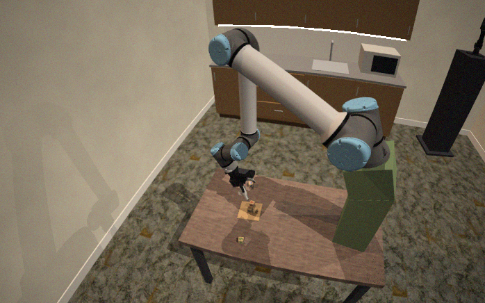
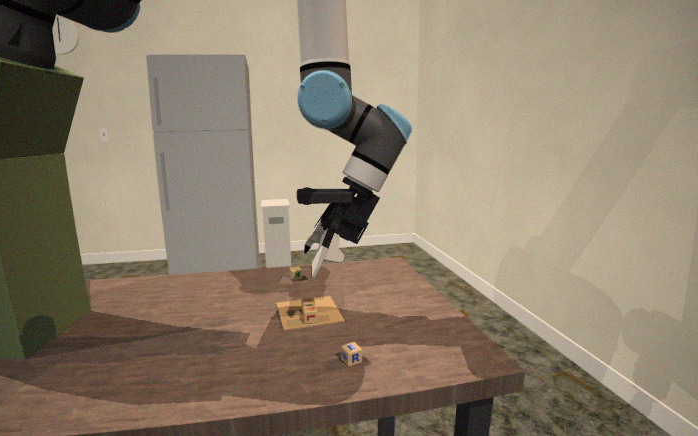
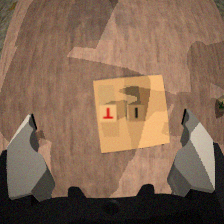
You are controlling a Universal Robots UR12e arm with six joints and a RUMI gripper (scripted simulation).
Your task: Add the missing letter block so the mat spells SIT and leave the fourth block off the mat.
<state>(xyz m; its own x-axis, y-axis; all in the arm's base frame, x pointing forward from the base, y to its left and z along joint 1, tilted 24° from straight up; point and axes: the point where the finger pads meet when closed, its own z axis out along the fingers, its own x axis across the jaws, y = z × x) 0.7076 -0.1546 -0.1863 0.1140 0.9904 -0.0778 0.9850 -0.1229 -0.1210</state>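
Below my wrist camera, two blocks sit side by side on the mat (image 3: pixel 155 135): one block (image 3: pixel 108 111) shows a red T, its neighbour (image 3: pixel 135 111) a dark I. In the exterior view, a lone block (image 2: pixel 351 353) on the table (image 2: pixel 438 346) carries a blue R.
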